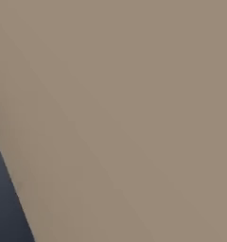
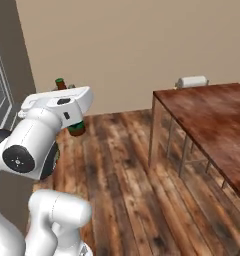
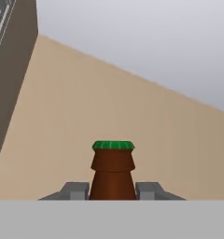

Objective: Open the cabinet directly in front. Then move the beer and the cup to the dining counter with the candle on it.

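Beer (image 3: 113,172): brown bottle with a green cap, upright between my fingertips in the hand view; I also see its cap and base poking out behind the wrist in the right base view (image 2: 60,83).
Gripper (image 3: 113,190): clamped on the bottle's neck, one grey fingertip (image 3: 75,190) against each side. I judge the high hold keeps the bottle hanging plumb while the base drives.
Carry height: the bottle hangs clear of the plank floor (image 2: 117,180), tucked close to the arm (a sensible posture for transit, I think).
Dining counter (image 2: 212,125): glossy reddish wood top on slim legs, off to the right of the arm and well apart from the bottle.
Pale roll (image 2: 191,81): lies at the counter's far edge; I cannot tell what it is.
Wall (image 1: 134,94): plain beige, very close to the left base camera.
Stage, as I judge it: beer in hand and on its way; set-down not yet done.
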